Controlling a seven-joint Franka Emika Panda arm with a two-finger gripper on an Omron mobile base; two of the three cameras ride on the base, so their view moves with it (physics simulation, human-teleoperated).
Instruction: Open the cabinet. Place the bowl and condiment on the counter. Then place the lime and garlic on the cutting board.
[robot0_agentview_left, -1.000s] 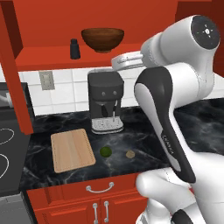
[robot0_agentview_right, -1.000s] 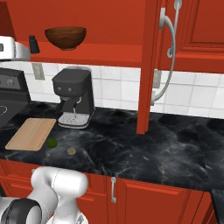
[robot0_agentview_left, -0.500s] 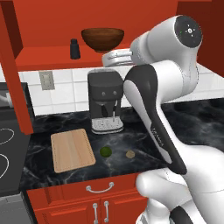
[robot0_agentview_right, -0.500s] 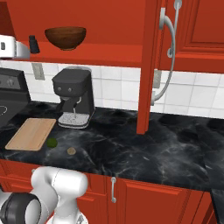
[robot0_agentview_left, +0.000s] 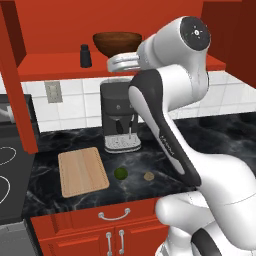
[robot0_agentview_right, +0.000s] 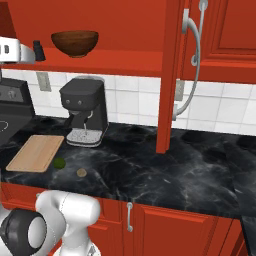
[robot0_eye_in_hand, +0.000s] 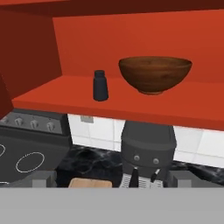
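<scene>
Left base view is showing the released claw (robot0_agentview_left: 117, 62) swinging left toward the condiment inside the opened cabinet (robot0_agentview_left: 120, 65).

Open shelf gap between condiment (robot0_eye_in_hand: 100, 85) and bowl (robot0_eye_in_hand: 155, 73)

I can read nothing with certainty here. There is a line of small lettering running down the dark panel of my own forearm (robot0_agentview_left: 166, 141) in the left base view, but it is too blurred for me to make out.
</scene>
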